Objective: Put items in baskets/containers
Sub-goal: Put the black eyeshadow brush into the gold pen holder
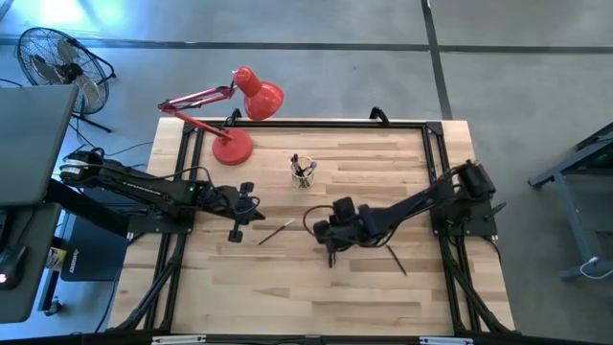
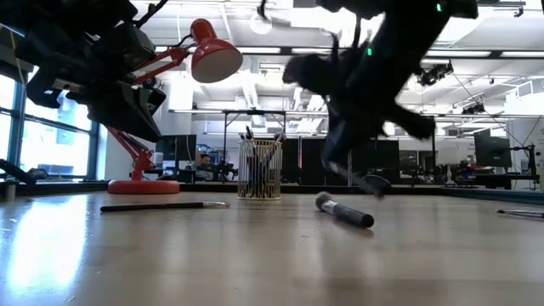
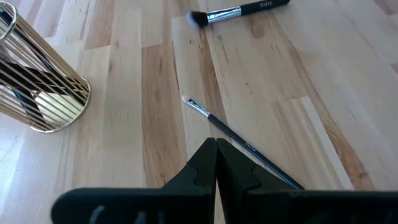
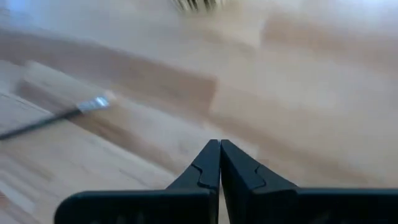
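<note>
A small round cup point(image 1: 304, 172) with thin gold upright stripes point(image 3: 40, 81) stands on the table's far middle, and a few brushes stand in it. A thin dark brush point(image 1: 276, 231) lies flat just ahead of my left gripper point(image 3: 216, 146), which is shut and bare above the table. A thicker black-handled brush point(image 2: 344, 212) lies flat on the wood below my right gripper point(image 1: 330, 254). In the right wrist view that gripper point(image 4: 219, 146) is shut with nothing between its fingers. Another thin brush point(image 1: 396, 259) lies toward the right.
A red desk lamp point(image 1: 233, 146) stands at the table's far left, its shade point(image 1: 261, 99) reaching over the far edge. Black frame rails point(image 1: 426, 129) run along the table's sides. Bare wood lies along the near edge.
</note>
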